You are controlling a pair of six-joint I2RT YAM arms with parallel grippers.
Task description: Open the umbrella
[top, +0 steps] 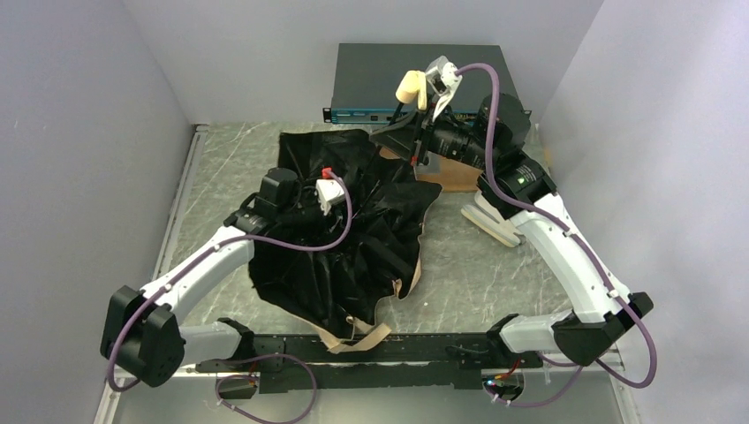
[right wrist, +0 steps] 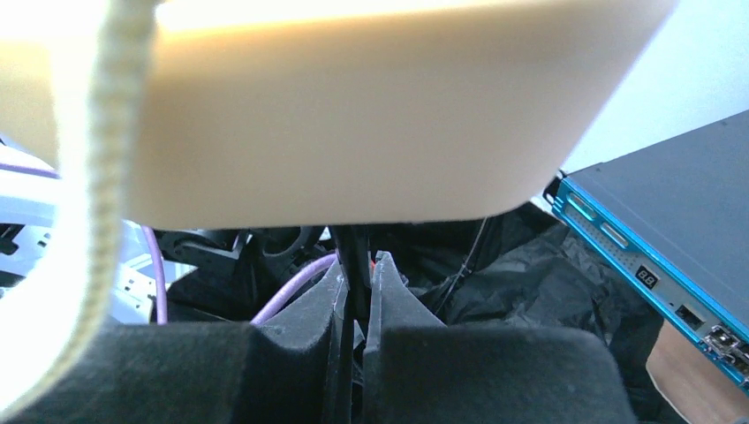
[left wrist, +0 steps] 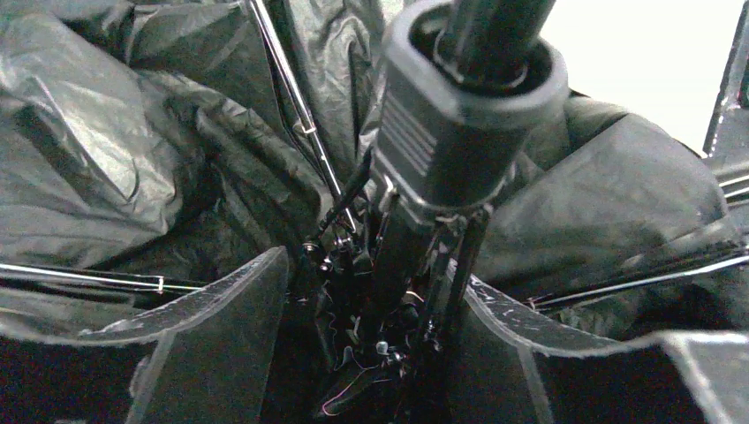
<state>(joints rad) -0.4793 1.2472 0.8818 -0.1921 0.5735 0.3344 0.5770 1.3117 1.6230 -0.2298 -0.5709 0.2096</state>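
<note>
The umbrella sprawls black-side-up mid-frame on the tabletop. The right hand pinches its shaft under the beige handle, upper centre, near a dark box. The left hand, spread, straddles the shaft amid crowding ribs.

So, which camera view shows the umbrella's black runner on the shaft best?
The left wrist view: the ribbed runner fills the middle, with the shaft through it and thin ribs around it. In the top external view the left arm hides it. The right wrist view shows the beige handle and black fabric, no runner.
</note>
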